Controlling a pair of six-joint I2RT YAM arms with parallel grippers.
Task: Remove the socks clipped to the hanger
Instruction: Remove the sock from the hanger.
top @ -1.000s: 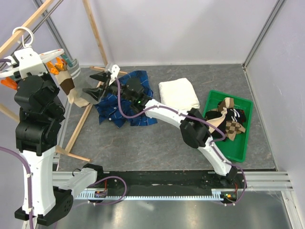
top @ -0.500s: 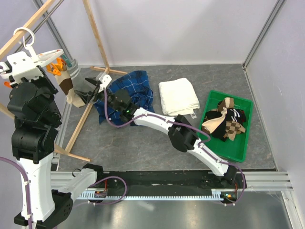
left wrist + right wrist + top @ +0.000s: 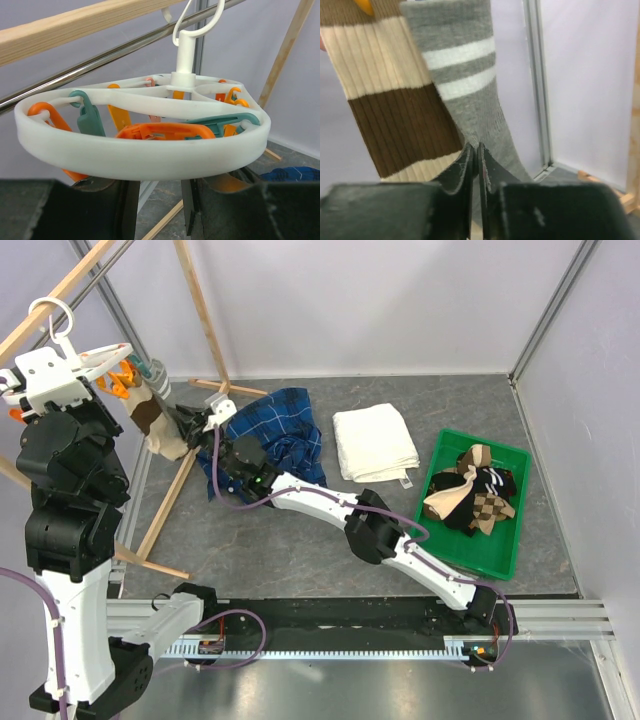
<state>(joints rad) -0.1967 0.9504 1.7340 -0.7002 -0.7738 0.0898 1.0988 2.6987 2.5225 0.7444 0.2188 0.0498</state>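
Note:
The white round hanger (image 3: 105, 358) hangs by its hook from the rack at the far left, with orange clothespins (image 3: 160, 132) and teal clothespins (image 3: 90, 117) under its rim (image 3: 140, 160). My left gripper (image 3: 157, 185) is at that rim. Its jaws stand partly closed and the rim hides their tips. Two socks hang clipped below: a brown and beige ribbed sock (image 3: 395, 100) (image 3: 148, 415) and a grey sock with white stripes (image 3: 470, 85). My right gripper (image 3: 476, 147) (image 3: 183, 420) is stretched far left and is shut on the grey sock's lower part.
A green tray (image 3: 440, 455) at the right holds several socks. A blue plaid shirt (image 3: 285, 430) and a folded white towel (image 3: 375, 440) lie at the back of the table. Wooden rack poles (image 3: 165, 505) slant beside the hanger.
The right arm reached further left to the hanging socks and its jaws went from wide open to closed on the grey sock. The left arm shifted slightly early on and has since held still.

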